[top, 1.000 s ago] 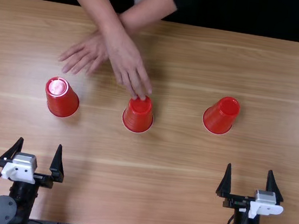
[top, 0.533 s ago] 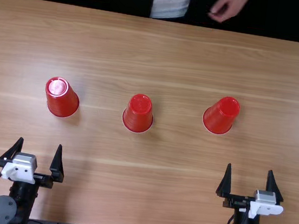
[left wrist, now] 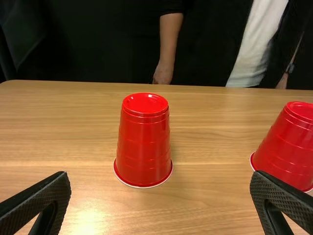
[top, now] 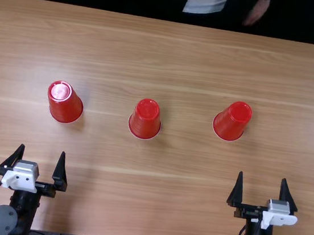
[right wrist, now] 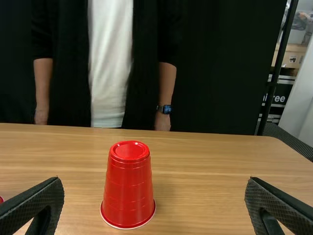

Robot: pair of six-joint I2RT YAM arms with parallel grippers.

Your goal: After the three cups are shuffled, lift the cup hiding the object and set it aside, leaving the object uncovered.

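Top view: three upside-down cups stand in a row across the light brown wooden table point(top: 164, 55), well apart from each other: left red plastic cup point(top: 64, 102), middle red plastic cup point(top: 145, 119), right red plastic cup point(top: 232, 121). All three rims are flat on the wood. The hidden object is covered, and I cannot tell which cup hides it. The left gripper point(top: 41, 151) is near the table's near edge, in front of the left cup, fingers spread wide, holding nothing. The right gripper point(top: 262, 177) is the same: wide open, empty, a bit to the right of the right cup's line.

Left wrist view: the left red plastic cup point(left wrist: 143, 139) is upright on its rim and sits between the spread fingers but well ahead of them, no contact. The middle red plastic cup point(left wrist: 288, 147) is off to one side.

Right wrist view: the right red plastic cup point(right wrist: 128, 183) is ahead of the open fingers, untouched.

Handling, as a guess: thin disposable plastic, very light, smooth, tapered ribbed wall. It will flex or crush under a hard squeeze and slides easily on the wood. Take it across the side wall around mid-height with a gentle pinch, then lift straight up so the rim clears whatever is under it.
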